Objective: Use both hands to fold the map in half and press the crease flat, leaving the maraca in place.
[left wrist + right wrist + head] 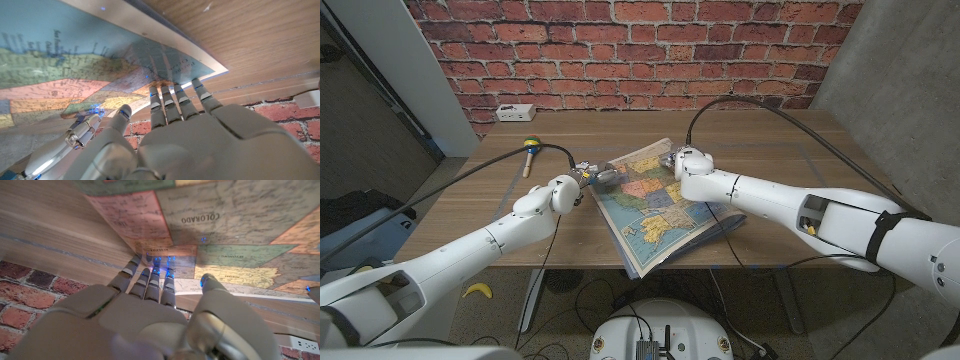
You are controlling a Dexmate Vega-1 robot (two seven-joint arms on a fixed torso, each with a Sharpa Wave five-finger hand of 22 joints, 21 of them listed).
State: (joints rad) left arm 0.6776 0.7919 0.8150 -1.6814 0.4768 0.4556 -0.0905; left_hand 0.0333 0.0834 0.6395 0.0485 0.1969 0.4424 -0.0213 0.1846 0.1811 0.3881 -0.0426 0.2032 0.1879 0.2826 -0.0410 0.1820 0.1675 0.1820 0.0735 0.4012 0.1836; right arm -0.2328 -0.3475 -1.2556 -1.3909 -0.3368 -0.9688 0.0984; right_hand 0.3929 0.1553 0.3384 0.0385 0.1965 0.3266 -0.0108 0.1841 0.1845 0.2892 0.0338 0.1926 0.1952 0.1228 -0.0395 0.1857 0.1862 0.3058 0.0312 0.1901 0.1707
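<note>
while the colourful map [655, 205] lies spread and tilted on the table [770, 140], left hand [590, 178] and right hand [682, 163] press its far corners, fingers extended, holding nothing; maraca [529, 153] lies apart.

Map [655, 205] partly covered by right hand [692, 172] at far edge; near corner hanging past table [770, 140] edge. Left hand [592, 176] too small in head view to tell whether touching or pinching map edge. Fingertips [172, 92] in left wrist view blurred against paper; contact unclear. Same for fingertips [152, 272] in right wrist view. Maraca [529, 152] tiny, markings unreadable. Both arms cut off at bottom corners.
</note>
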